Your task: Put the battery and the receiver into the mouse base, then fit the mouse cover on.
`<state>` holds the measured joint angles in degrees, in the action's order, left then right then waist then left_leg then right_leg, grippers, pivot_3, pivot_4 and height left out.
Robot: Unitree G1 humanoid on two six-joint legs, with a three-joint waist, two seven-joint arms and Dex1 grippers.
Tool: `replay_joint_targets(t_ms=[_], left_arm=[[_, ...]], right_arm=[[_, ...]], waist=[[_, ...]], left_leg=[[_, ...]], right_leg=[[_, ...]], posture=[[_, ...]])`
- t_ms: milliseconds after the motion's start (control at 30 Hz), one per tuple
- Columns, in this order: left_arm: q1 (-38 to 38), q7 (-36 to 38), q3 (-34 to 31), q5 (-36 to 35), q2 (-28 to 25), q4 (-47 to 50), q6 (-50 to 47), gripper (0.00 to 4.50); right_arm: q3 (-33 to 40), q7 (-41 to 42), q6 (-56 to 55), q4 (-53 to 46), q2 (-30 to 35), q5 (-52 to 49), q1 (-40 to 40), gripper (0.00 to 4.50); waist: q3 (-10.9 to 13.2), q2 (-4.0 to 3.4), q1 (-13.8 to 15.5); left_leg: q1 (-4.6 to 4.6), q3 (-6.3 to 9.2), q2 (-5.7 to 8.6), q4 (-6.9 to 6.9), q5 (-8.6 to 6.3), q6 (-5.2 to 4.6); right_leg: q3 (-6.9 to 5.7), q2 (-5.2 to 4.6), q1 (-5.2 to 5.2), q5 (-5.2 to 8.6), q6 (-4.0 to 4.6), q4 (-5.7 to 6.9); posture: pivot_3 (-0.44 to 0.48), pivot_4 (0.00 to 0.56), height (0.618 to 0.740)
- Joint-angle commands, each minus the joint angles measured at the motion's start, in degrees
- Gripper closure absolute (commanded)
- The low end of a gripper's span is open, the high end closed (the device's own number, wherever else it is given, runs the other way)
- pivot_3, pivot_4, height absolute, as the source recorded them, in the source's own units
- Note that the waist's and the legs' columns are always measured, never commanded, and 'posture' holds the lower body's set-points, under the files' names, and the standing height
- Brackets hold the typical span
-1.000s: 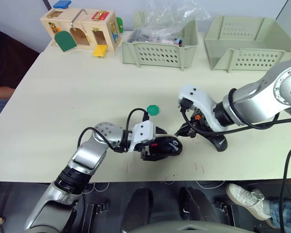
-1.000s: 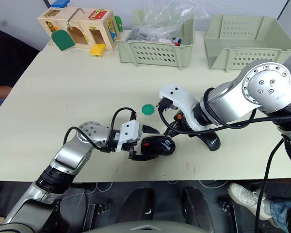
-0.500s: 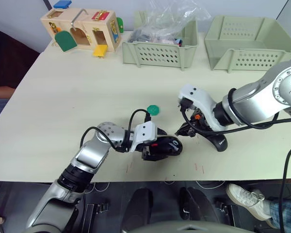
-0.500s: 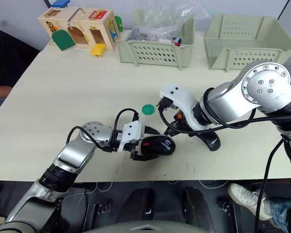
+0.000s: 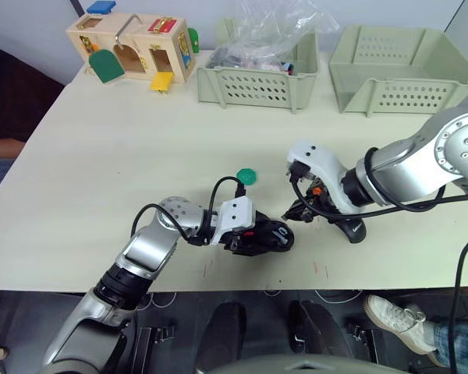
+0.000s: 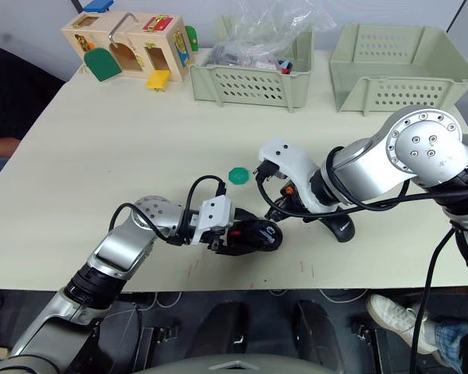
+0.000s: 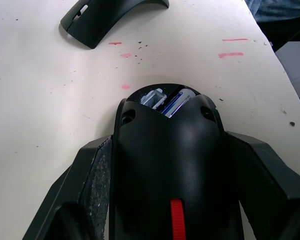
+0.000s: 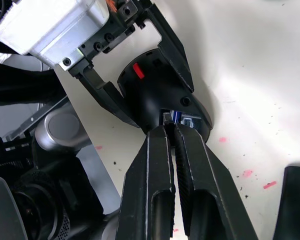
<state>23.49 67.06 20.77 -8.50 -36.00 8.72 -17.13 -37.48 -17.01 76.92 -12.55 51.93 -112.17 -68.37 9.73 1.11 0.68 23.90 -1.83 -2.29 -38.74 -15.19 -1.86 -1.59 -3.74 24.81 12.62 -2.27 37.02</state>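
Desk, pale cream, carries black oval mouse base w/ red patch near front edge. Left gripper clamps base from both sides. Slim white battery w/ blue end lies in base's hollow (beside a small pale part, identity unclear). Right gripper has fingers pressed together, tips in the air near the base. Glossy black curved mouse cover rests on desk near base, under right arm.
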Motion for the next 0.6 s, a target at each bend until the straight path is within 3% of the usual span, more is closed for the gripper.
replay_joint_targets(t_ms=[33, 233, 600], left_arm=[[-0.81, -0.51, -0.36, 0.03, -0.29, 2.59, 0.19, 1.61], [-1.29, -1.02, -0.71, -0.42, -0.49, 3.38, -0.41, 1.61], [-0.23, -1.37, -0.24, -0.08, 0.55, 2.14, -0.64, 1.61]], right_arm=[[0.08, -2.65, -1.75, -1.23, -0.58, -0.83, 0.75, 4.50], [-4.72, -6.49, 0.41, -0.69, -2.30, -0.83, -0.78, 4.50], [-7.11, -10.82, 1.40, 3.36, -6.45, -0.83, -1.80, 4.50]], waist=[[0.00, 0.00, 0.02], [0.00, -0.01, 0.01], [0.00, -0.01, -0.04]], left_leg=[[0.00, 0.00, 0.00, -0.02, 0.00, 0.00], [-0.01, 0.04, 0.00, -0.05, 0.00, 0.00], [0.01, 0.01, 0.00, -0.14, 0.00, 0.00]], right_leg=[[0.00, 0.00, 0.00, 0.00, 0.00, 0.02], [0.01, 0.00, 0.00, 0.00, 0.00, 0.06], [0.00, 0.00, 0.00, 0.00, 0.00, 0.11]], posture=[[0.000, 0.150, 0.740], [0.000, 0.150, 0.740], [0.000, 0.150, 0.740]])
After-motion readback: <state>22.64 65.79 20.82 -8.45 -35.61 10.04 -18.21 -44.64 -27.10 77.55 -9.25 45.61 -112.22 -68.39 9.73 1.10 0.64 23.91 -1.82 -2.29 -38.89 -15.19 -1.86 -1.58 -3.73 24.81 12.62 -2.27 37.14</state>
